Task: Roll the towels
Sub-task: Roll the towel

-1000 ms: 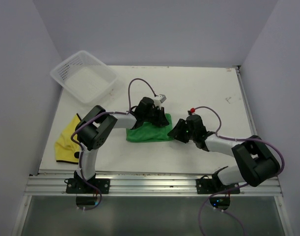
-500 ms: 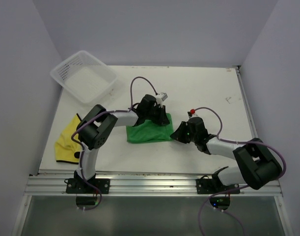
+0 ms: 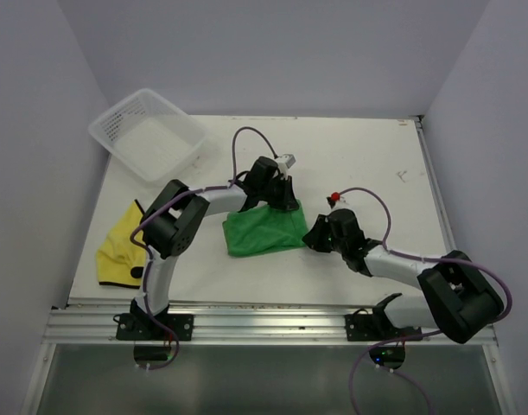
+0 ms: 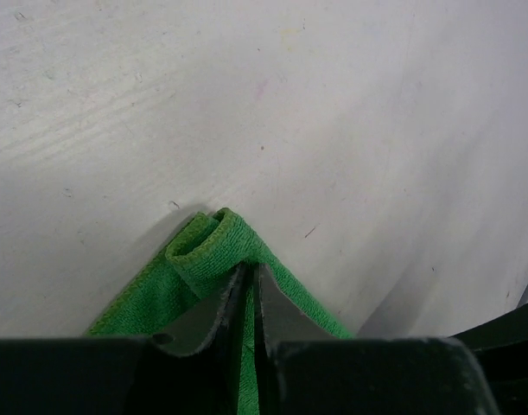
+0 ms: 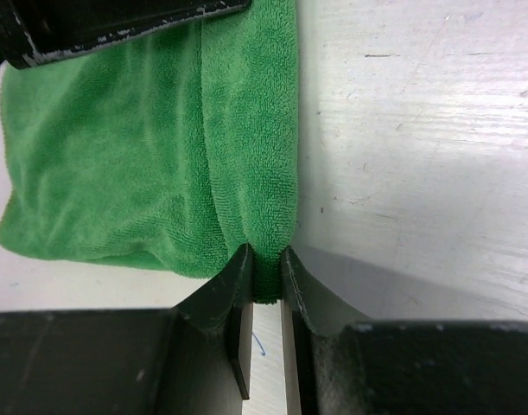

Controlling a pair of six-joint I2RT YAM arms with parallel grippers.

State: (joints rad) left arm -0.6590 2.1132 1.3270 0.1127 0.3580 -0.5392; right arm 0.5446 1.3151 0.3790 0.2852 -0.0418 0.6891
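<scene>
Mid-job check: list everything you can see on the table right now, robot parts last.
green towel: one, bright green, middle of the table, lying rumpled between the two arms
yellow towel: one, yellow with some black showing at its near edge, near-left part of the table, apart from both grippers
basket: one, white mesh, far-left corner, looks empty
table: one, white
left gripper: one, black, pinching a curled corner on the green towel's far side
right gripper: one, black, pinching a folded edge on the green towel's right side
</scene>
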